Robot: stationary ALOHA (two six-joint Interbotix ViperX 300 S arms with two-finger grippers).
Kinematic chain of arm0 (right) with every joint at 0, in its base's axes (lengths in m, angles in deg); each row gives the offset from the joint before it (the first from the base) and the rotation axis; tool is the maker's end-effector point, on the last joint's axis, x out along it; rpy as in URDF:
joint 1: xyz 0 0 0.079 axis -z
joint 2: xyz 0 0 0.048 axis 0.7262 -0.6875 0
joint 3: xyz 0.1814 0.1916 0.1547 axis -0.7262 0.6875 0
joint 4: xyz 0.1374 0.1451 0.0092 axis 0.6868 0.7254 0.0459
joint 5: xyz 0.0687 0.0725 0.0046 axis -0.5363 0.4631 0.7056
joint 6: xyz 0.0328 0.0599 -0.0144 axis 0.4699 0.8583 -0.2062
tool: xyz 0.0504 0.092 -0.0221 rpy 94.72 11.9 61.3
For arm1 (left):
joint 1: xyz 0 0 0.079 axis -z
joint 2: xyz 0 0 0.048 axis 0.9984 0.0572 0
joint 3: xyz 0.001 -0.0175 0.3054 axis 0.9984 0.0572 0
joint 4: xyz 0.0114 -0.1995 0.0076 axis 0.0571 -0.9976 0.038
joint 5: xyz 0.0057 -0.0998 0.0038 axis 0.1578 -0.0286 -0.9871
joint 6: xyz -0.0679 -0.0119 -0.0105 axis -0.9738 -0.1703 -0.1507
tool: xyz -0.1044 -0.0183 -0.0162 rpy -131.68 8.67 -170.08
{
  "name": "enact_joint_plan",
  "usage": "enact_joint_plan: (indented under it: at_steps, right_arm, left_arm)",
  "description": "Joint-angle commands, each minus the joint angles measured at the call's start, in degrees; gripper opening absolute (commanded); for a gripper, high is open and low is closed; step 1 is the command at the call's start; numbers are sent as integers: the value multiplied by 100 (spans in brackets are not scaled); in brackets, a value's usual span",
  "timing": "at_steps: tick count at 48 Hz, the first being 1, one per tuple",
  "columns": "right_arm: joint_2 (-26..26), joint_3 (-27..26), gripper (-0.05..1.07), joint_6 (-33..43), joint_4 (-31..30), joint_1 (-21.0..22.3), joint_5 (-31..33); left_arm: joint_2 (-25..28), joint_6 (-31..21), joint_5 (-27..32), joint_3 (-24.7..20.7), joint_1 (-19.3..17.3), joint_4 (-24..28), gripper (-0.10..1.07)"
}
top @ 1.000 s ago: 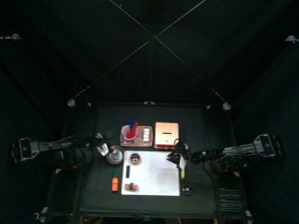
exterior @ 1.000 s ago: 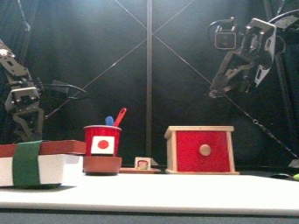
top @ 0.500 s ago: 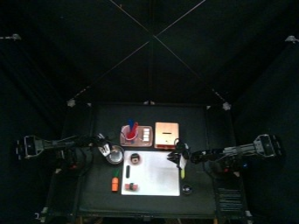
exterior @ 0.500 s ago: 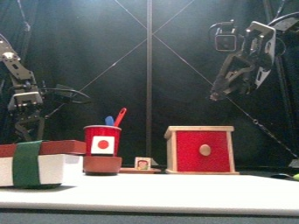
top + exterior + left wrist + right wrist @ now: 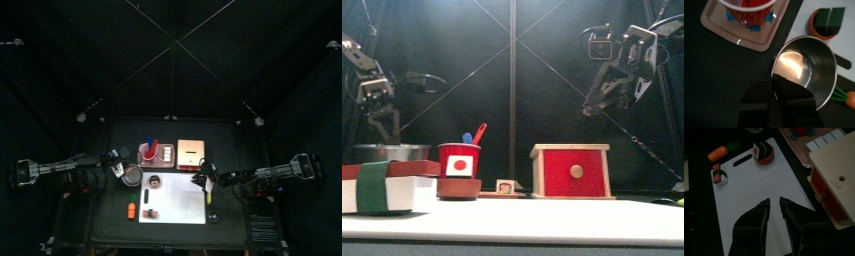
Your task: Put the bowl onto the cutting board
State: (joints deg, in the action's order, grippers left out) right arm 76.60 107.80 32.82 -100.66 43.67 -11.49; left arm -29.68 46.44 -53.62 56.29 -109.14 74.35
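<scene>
The small grey metal bowl (image 5: 807, 70) sits left of the cutting board, and my left gripper (image 5: 773, 84) is shut on its near rim, one jaw inside and one outside. From above, the bowl (image 5: 130, 176) lies just off the upper left corner of the white cutting board (image 5: 177, 203), with the left gripper (image 5: 118, 172) at its left side. The front view shows the bowl (image 5: 389, 152) under the left gripper (image 5: 390, 135). My right gripper (image 5: 773, 204) hangs open over the cutting board (image 5: 751, 198), holding nothing; it is at the board's right edge (image 5: 207, 185).
A red cup (image 5: 150, 152) on a pinkish tray (image 5: 741, 35) and a wooden box (image 5: 191, 150) stand behind the board. Toy sushi pieces (image 5: 764, 152) lie on the board's end, and an orange carrot (image 5: 717, 153) lies beside it. A large sushi block (image 5: 389, 188) fills the front left.
My left gripper has closed on the bowl's rim and the arm has risen; the bowl now shows in the front view. The right arm has not moved.
</scene>
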Motion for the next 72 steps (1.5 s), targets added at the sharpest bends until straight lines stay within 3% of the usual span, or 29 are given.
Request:
enact_joint_plan:
  at_steps: [1,7,15,26,34,41,55,72]
  right_arm:
    - [97,-53,66,0,9,18,-9]
    - [105,-53,66,0,9,18,-9]
    - [229,-53,66,0,-9,18,-9]
    - [747,53,66,9,9,18,149]
    - [1310,272,66,9,114,9,510]
    - [1617,492,66,0,290,-9,853]
    - [1670,650,65,0,527,-229,1160]
    - [1740,782,66,-9,976,-773,1811]
  left_arm:
    - [-396,0,255,-334,-123,18,49]
    - [-694,0,527,-729,-185,-18,49]
    - [-396,-9,598,-1380,-149,-431,49]
    - [984,0,624,-2382,360,-1239,49]
    - [2145,0,642,-3296,888,-1195,49]
    - [3023,-9,624,-4025,1143,-1090,49]
    - [4667,-26,536,-5361,1415,-1116,49]
    - [5845,-26,378,-6565,1573,-1187,49]
